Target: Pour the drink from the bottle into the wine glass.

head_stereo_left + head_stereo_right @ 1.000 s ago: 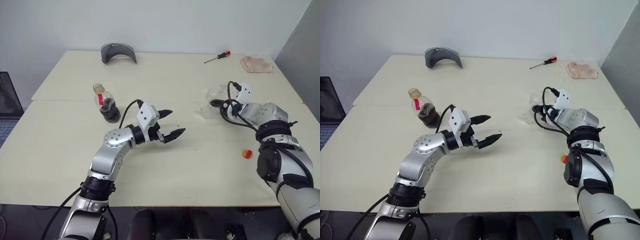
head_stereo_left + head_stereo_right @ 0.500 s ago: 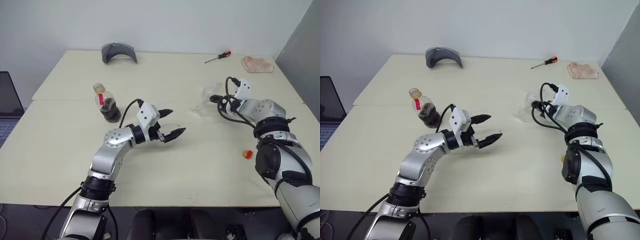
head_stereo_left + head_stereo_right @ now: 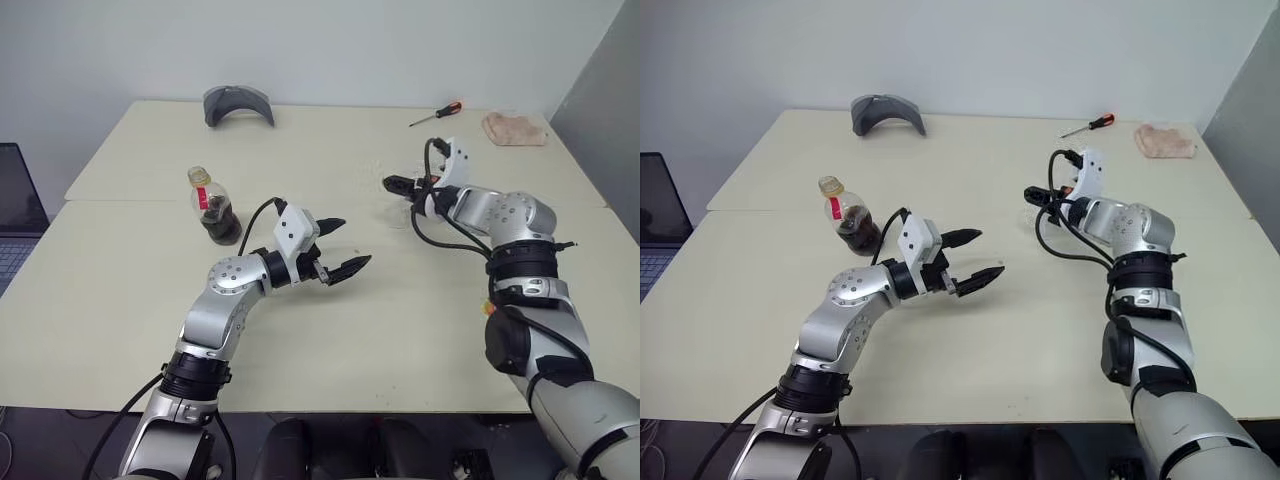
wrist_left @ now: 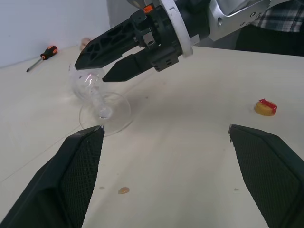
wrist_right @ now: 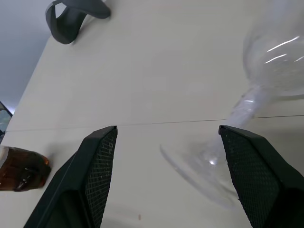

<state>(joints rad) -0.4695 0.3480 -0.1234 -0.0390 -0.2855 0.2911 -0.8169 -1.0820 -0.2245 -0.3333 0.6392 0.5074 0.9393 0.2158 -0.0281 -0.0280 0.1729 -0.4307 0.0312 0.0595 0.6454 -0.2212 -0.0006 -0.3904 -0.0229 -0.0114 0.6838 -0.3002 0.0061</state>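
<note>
Altogether the tabletop (image 3: 330, 330) carries one bottle (image 3: 213, 212) of dark drink (image 3: 219, 224), uncapped, upright near the left gripper (image 3: 341, 248), whose jaws gape empty. One wine glass (image 4: 97, 97) tilts beside the right gripper (image 4: 97, 61); its jaws stand apart, seemingly not gripping. One cap (image 4: 265, 107) lies apart.

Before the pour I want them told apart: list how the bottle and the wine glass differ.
The bottle holds dark drink in its round body; the wine glass is empty. The bottle bears a red neck label; the wine glass is plain, with a thin stem and a wide foot. Both are clear.
</note>
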